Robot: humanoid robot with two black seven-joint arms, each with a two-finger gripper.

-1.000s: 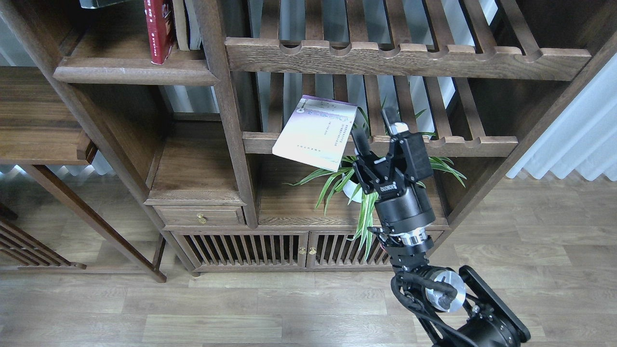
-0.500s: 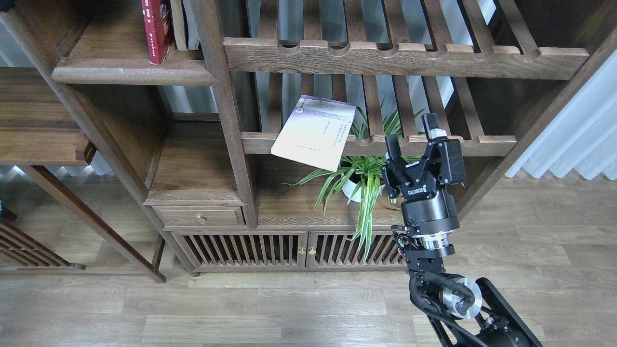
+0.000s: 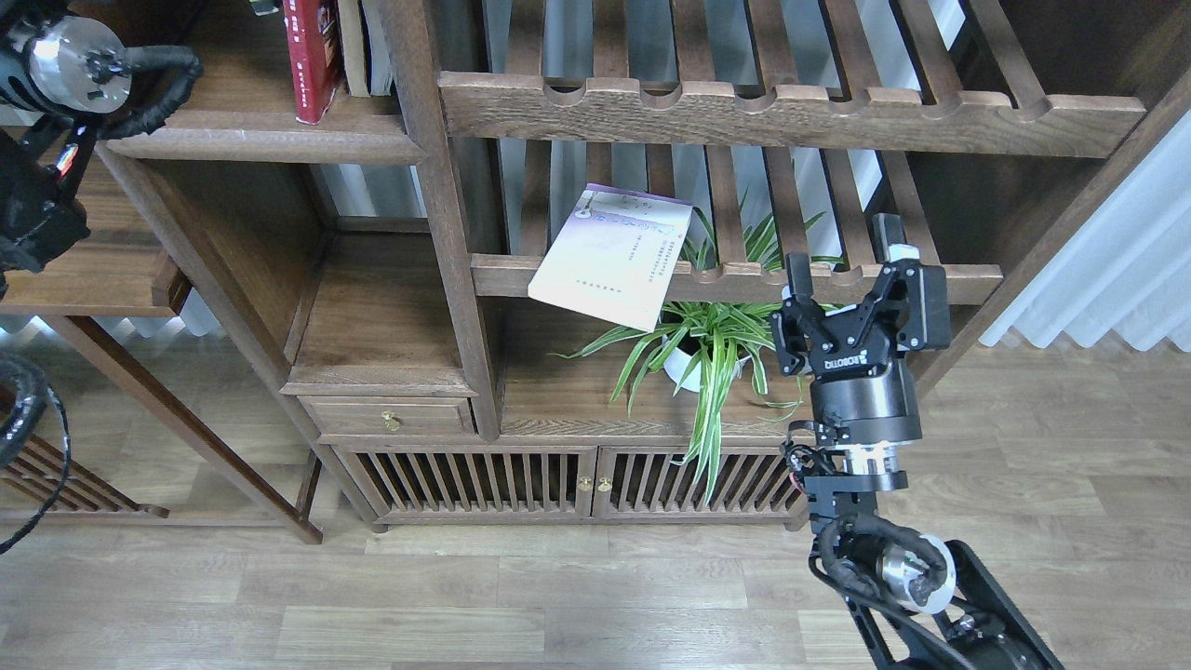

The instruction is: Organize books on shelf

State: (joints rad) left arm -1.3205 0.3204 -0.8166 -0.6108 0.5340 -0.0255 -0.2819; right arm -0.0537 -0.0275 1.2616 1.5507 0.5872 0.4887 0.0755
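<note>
At right, right gripper (image 3: pixel 845 252) moved further right of lavender book (image 3: pixel 609 261), fingers wide, empty; left arm (image 3: pixel 42 121) entered.

Right gripper (image 3: pixel 845 262) upright, fingers apart; left gripper apparently hidden.

I see the shelf (image 3: pixel 251 140), a solid dark-brown board with a rounded front edge, at the upper left of the wooden unit. On it a red book (image 3: pixel 310 56) stands upright with a slight lean, its spine to me, and just to its right a thinner book (image 3: pixel 352 46) stands touching it, only partly in view. Well below and to the right of the shelf, the pale lavender-white paperback (image 3: pixel 609 256) lies tilted, cover up, on a slatted rack, its lower corner hanging past the rack's front rail.
</note>
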